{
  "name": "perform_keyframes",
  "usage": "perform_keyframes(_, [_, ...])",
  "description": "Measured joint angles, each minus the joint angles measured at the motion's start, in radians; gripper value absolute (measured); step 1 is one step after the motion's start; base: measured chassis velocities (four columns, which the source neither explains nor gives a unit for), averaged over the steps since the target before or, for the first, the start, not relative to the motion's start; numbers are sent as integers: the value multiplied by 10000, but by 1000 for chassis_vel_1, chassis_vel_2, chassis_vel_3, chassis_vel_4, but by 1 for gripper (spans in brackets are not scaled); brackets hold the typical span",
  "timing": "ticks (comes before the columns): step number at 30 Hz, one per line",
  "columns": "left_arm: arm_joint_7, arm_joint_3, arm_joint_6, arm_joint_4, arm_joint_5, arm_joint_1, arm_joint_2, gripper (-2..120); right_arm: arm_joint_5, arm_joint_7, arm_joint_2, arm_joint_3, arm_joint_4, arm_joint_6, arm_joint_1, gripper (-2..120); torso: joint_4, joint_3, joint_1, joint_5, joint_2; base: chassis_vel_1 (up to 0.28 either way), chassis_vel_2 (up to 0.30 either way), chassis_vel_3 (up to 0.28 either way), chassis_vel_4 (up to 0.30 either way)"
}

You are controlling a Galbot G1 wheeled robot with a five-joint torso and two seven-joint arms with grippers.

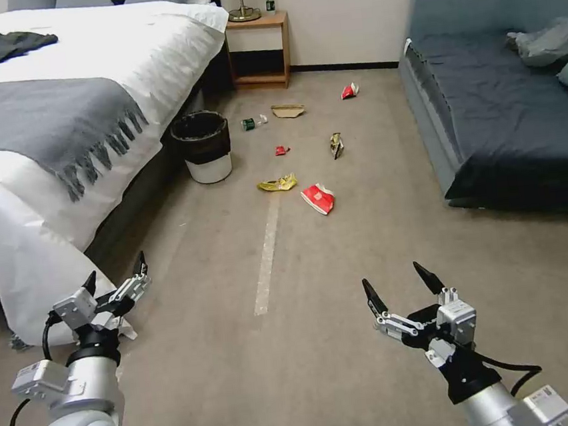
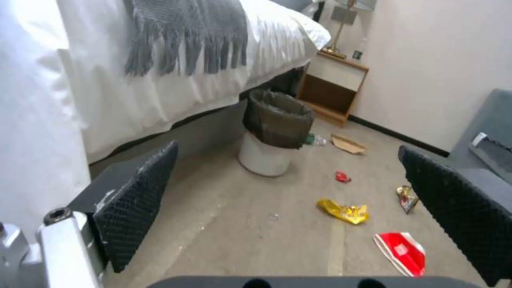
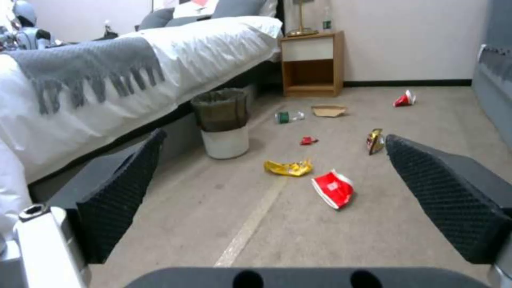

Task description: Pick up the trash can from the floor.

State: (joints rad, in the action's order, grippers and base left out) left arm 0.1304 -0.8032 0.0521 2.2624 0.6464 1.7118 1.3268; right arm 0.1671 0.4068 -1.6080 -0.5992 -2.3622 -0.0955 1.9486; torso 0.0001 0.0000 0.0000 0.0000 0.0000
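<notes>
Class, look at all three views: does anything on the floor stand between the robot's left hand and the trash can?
Nothing visible does. Bare floor lies between the open left hand and the trash can beside the bed. The litter lies off to the can's right side.

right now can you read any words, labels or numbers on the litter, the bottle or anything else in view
None can be read.
The red packet bears a pale label, too blurred to read.
The bottle lying on the floor has a green label, too small to read.
The small bottle on the nightstand has a dark label, too small to read.
The trash can shows no print.
</notes>
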Motion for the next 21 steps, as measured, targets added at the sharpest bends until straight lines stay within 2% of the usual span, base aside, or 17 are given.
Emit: perform_keyframes(21, [-7,2,-12,-72,1,-1,-17,100,34,100,0,-8,22,-12,-11,100,-1,0,0,-1,1,-95,98,93,-92])
